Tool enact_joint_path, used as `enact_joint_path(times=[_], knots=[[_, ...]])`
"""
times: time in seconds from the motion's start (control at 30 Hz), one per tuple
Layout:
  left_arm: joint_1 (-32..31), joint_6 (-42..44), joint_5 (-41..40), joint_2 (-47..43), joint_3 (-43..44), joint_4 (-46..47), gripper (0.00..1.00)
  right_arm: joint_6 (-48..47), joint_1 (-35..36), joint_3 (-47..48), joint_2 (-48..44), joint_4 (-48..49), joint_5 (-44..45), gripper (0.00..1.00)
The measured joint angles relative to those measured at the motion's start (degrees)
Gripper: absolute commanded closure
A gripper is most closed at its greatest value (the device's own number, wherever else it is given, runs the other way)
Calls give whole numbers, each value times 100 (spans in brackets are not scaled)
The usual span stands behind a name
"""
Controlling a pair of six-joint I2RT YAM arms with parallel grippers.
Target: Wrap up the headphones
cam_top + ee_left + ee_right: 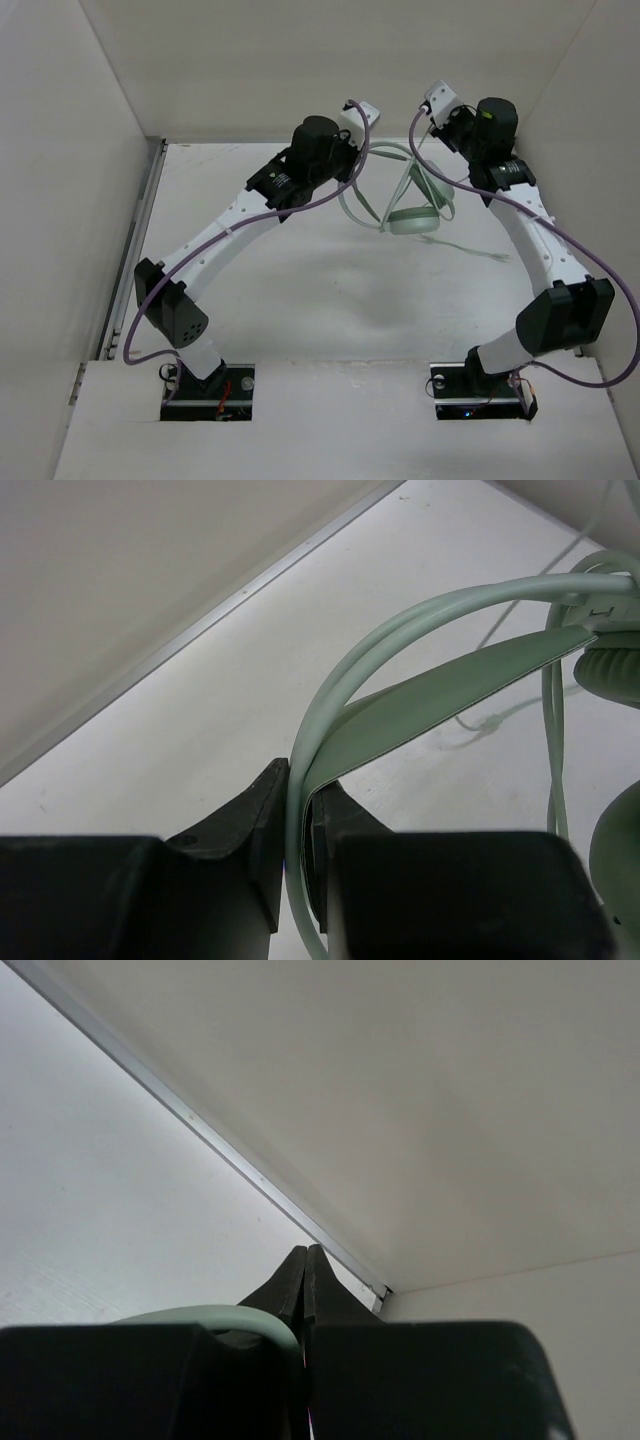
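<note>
Holding the headphones [440,685] up between both arms: my left gripper [300,840] is clamped narrow on the headband, thin wire and flat strap together. My right gripper [305,1280] is closed almost to nothing, with a mint strand running into its jaws. One ear cup [415,222] sits low between the arms; I cannot tell whether it touches the worktop [300,290]. The cable [488,722] trails loose across the worktop, so I judge the wrapping barely begun, with nearly all turns left. No brand or label legible; a small mark by the hinge is too small to read.
</note>
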Motion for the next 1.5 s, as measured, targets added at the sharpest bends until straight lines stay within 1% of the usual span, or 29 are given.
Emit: enact_joint_path(times=[0.13,0.2,0.27,0.4,0.53,0.67,0.77,0.9,1.03,1.1,1.23,1.33,1.5], knots=[[42,-210,382,0,13,-109,98,271,-46,-111,122,103,-120,87],[72,-315,568,2,85,-201,98,629,-129,-111,164,98,-343,84],[101,-431,719,2,227,-304,98,1130,-258,-111,190,55,-743,83],[195,-804,1056,15,802,-439,98,2251,-474,-111,234,31,-1683,83],[258,-1261,1419,125,1777,-466,98,3486,-538,-269,251,234,-2691,79],[260,-1644,1709,310,2625,-446,98,4946,-492,-776,243,925,-3517,78],[216,-1902,1860,494,3115,-385,97,6223,-468,-1235,245,1738,-3974,75],[184,-2013,1923,706,3436,-376,97,7823,-361,-1751,245,3040,-4336,66],[188,-2031,1910,1029,3773,-389,97,8935,-79,-2223,229,4127,-4503,58],[232,-2026,1845,1193,3952,-387,97,9304,111,-2610,168,4516,-4557,54],[439,-1945,1582,1412,4179,-378,97,9816,448,-3331,33,4850,-4610,46],[660,-1853,1237,1460,4227,-358,97,10045,599,-3698,-116,4933,-4638,45],[949,-1652,525,1526,4332,-179,97,10192,831,-3995,-417,5130,-4721,46]])
